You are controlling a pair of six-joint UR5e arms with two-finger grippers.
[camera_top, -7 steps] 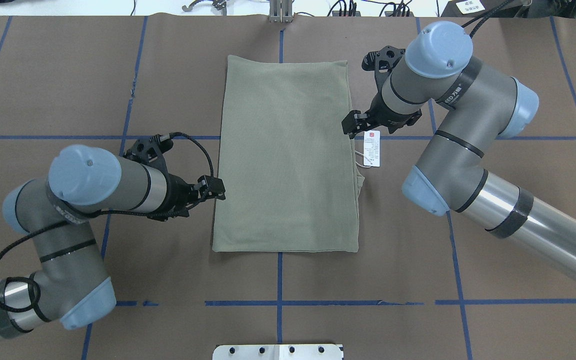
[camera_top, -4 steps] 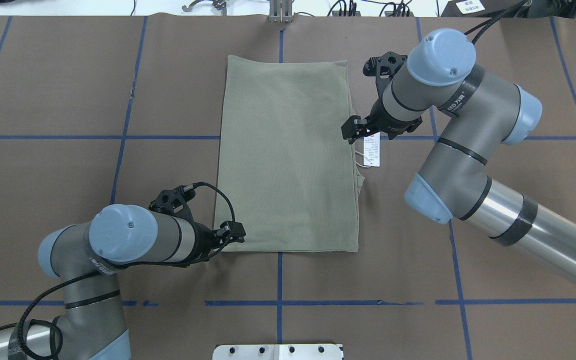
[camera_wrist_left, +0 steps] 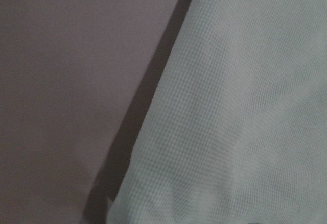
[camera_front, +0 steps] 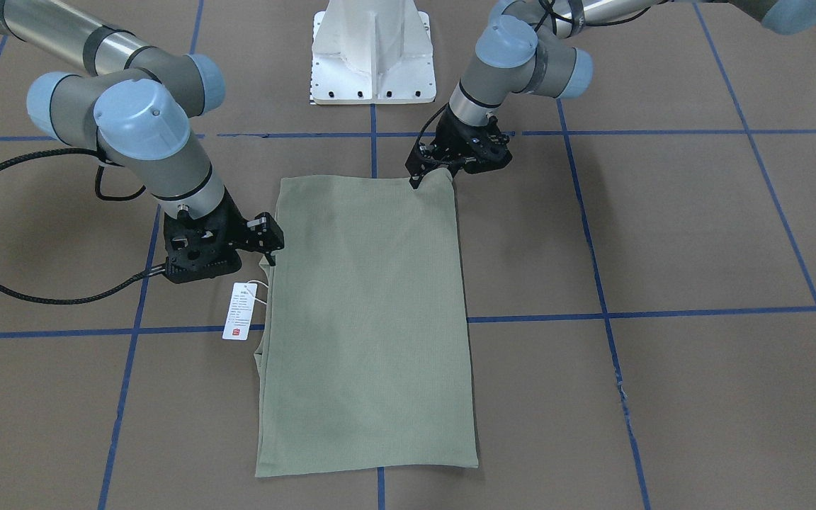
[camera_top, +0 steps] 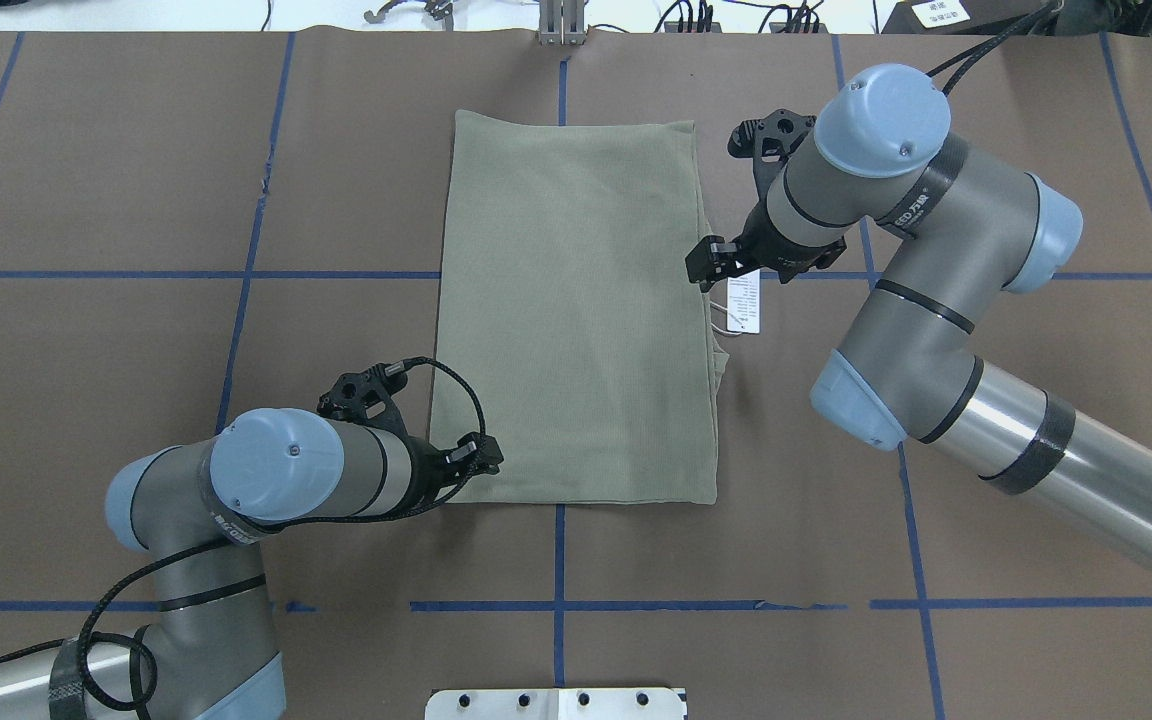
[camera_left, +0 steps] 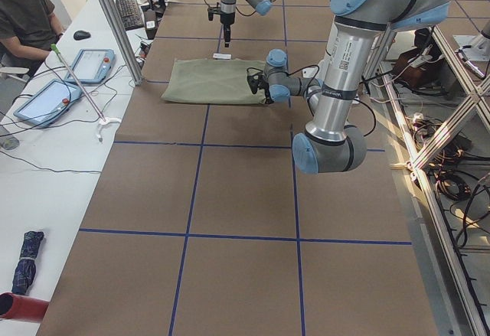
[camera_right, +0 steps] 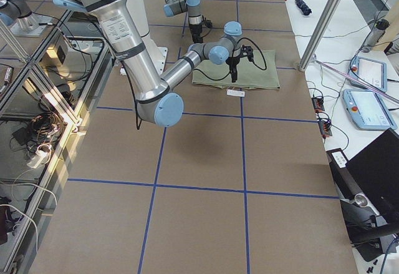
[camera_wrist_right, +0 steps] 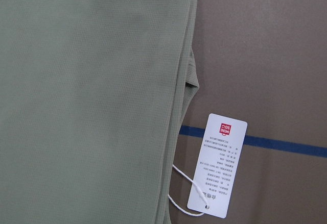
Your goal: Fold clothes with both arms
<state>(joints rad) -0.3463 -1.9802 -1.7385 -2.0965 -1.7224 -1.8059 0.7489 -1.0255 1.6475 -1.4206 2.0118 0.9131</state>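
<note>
Shirt point(camera_top: 576, 310) needs every layer pinched at 7 o'clock by left hand point(camera_top: 488, 463). Can't tell if it is together; right hand point(camera_top: 704, 263) is open.

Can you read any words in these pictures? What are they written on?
"EED": on the right arm, on its black band; the marks after it are too small to read.
Hang tag: a red logo and lines of print, too small to read.
Left arm: the band print is too small to read.
</note>
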